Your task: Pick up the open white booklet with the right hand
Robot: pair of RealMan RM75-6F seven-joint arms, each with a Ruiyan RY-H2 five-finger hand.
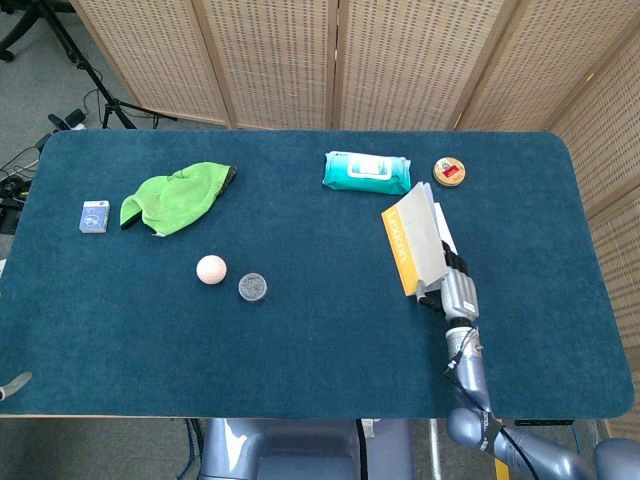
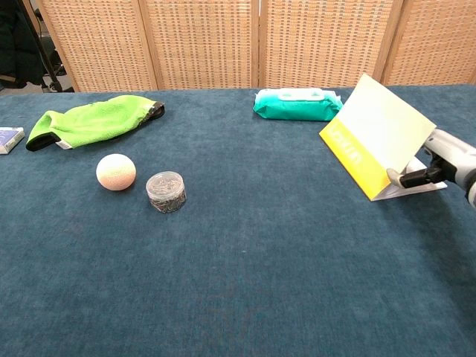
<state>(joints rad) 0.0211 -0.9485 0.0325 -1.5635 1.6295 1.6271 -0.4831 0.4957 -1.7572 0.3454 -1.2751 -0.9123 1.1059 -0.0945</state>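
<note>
Grasp looks done | our right robot hand grips the booklet, tilted on edge just beside the wipes pack | lifting clear of worktop remains, we judge

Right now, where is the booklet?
The booklet is held tilted by the right hand at the right side of the table in the head view, just below the green wipes pack and the small round tin.

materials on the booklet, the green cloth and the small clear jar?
Booklet: paper, matte, thin sheets with a yellow cover band, held by the right hand. Green cloth: soft fabric, likely microfibre, rumpled folds. Jar: clear plastic or glass, contents show through.
</note>
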